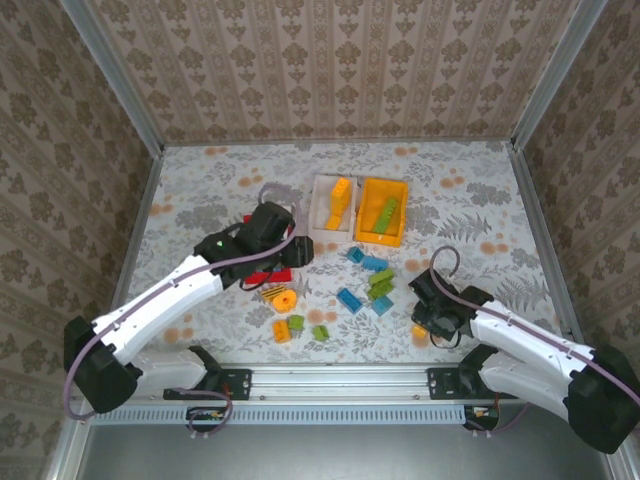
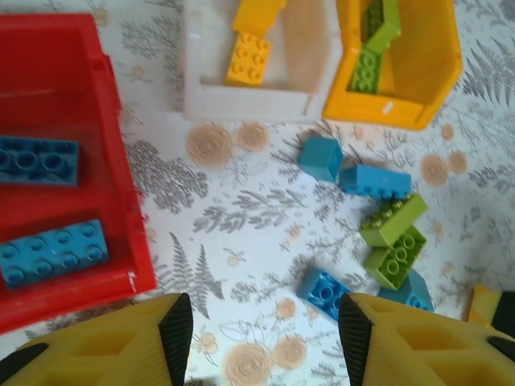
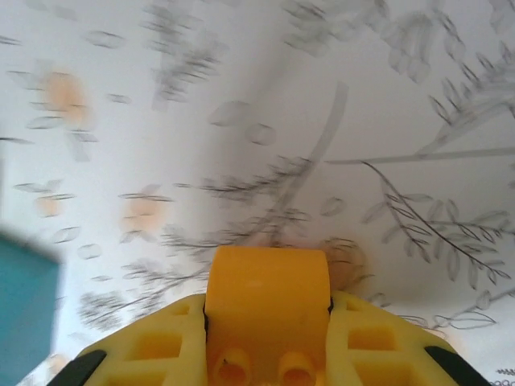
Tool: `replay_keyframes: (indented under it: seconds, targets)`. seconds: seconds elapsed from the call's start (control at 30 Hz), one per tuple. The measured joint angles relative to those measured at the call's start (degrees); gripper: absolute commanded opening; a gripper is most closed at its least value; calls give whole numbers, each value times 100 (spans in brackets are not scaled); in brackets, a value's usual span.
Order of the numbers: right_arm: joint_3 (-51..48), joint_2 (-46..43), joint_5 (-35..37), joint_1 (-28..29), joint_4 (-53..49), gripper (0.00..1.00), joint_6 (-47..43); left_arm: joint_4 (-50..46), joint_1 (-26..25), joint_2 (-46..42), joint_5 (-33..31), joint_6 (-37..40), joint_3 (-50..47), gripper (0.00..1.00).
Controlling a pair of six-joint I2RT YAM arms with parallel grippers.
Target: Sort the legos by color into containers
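As right claw [image 3: 267, 326] grips, lego [image 3: 268, 285] cropped.

Bright, even light with soft shadows; right wrist view blurred, orange brick [image 3: 268, 297] out of focus.

Floral table [image 1: 200, 190] — containers [image 1: 318, 206], loose legos [image 1: 350, 298]

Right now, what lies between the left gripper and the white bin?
Only bare floral tablecloth, as the left wrist view shows. The left gripper faces the white bin across it, with the red bin on one side and a blue brick on the other.
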Motion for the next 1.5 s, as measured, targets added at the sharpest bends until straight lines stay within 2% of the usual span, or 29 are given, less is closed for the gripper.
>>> replay_keyframes:
  seconds: [0.13, 0.23, 0.4, 0.6, 0.83, 0.93, 1.13, 1.33, 1.5]
  targets:
    - [1091, 160, 234, 0, -33, 21, -693, 39, -527, -195, -374, -179, -13, 55]
    - [2022, 750, 216, 0, 166, 20, -1298, 94, -776, -433, -778, -339, -72, 55]
    - [3432, 2328, -81, 83, 664, 20, -2140, 103, -876, -785, -1408, -549, -273, 55]
    - [5211, 4444, -304, 118, 850, 21, -2688, 81, -986, -828, -1873, -597, -282, 55]
    - [6898, 6002, -352, 92, 789, 23, -3058, 31, -1027, -861, -2046, -597, -313, 55]
    - [7320, 6398, -319, 24, 745, 26, -3187, 15, -1032, -861, -2061, -597, -313, 55]
    - [7864, 6983, -262, -144, 586, 42, -3379, -59, -1058, -841, -2033, -597, -317, 56]
    - [7903, 7047, -264, -175, 455, 52, -3506, -267, -1058, -697, -1904, -778, -450, 60]
    - [7899, 6940, -269, -144, 391, 49, -3528, -529, -1058, -688, -1740, -1025, -739, 60]
